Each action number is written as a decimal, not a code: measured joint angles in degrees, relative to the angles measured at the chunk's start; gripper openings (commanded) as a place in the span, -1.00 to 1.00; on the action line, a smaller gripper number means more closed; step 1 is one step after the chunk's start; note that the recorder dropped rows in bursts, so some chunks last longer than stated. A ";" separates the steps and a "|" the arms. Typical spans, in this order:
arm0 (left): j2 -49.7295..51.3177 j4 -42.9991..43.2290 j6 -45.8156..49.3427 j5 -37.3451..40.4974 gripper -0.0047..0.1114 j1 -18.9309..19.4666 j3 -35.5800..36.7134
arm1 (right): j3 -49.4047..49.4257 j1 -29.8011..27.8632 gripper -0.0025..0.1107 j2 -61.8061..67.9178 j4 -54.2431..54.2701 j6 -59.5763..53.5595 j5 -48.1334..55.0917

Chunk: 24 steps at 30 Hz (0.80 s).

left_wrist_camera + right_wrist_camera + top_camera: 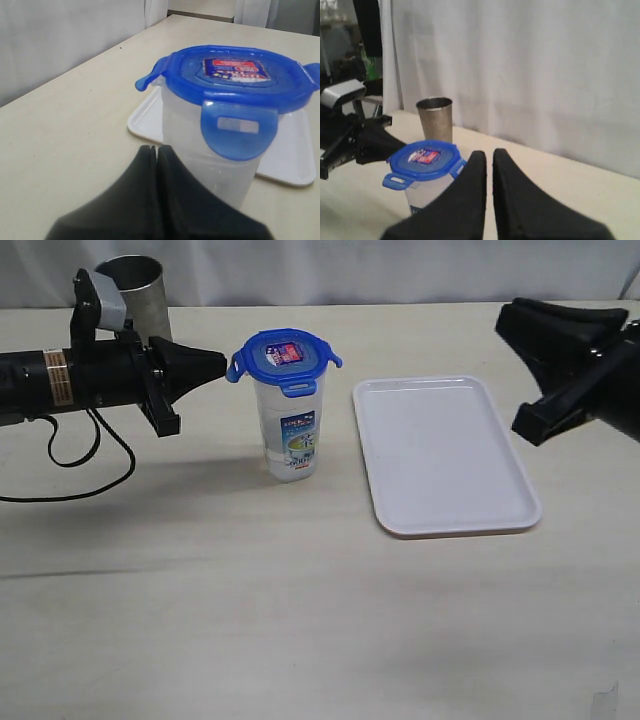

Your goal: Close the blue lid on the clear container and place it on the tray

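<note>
The blue lid (284,353) sits on top of the clear container (292,430), which stands upright on the desk a little left of the middle and nearer the far edge than the near one, not on the tray (445,455). The lid's front flap hangs down against the container wall, but whether it has snapped in cannot be told. The two side flaps stick outward, and the flap on the far side is hidden. The red-and-blue sticker on top is too small to read, as is the print on the container's label. The tray lies flat on the desk just to the right of the container, apart from it, with nothing on it. In the left wrist view the container covers part of the tray's near rim. The left gripper (222,364) is level with the lid, its jaws pressed together and holding nothing. Its tip is right at the lid's left flap, and contact cannot be made out. The right gripper (503,320) hangs raised over the right edge of the desk, well apart from container and tray. Its jaws are drawn together to a thin slit and are empty, and the arm is cut off by the frame. A steel cup (135,295) stands near the far left corner, its base hidden behind the left arm. A black cable (95,455) loops on the desk below that arm.
</note>
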 measured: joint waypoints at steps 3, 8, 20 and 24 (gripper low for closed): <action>0.00 -0.49 0.00 -0.35 -0.92 0.00 0.00 | -7.40 0.00 -0.88 10.79 -8.43 5.83 -0.35; 0.00 -0.97 0.12 -0.60 -0.92 0.00 0.00 | -18.46 0.00 -0.88 24.50 -25.97 13.86 -2.78; 0.00 -1.33 0.23 -5.41 -0.92 -0.03 0.00 | -19.76 0.00 -0.88 34.58 -27.65 11.98 -15.44; 0.00 -1.01 0.23 -5.54 -0.92 -0.03 0.00 | -19.89 0.00 -0.88 35.94 -25.66 11.31 -15.70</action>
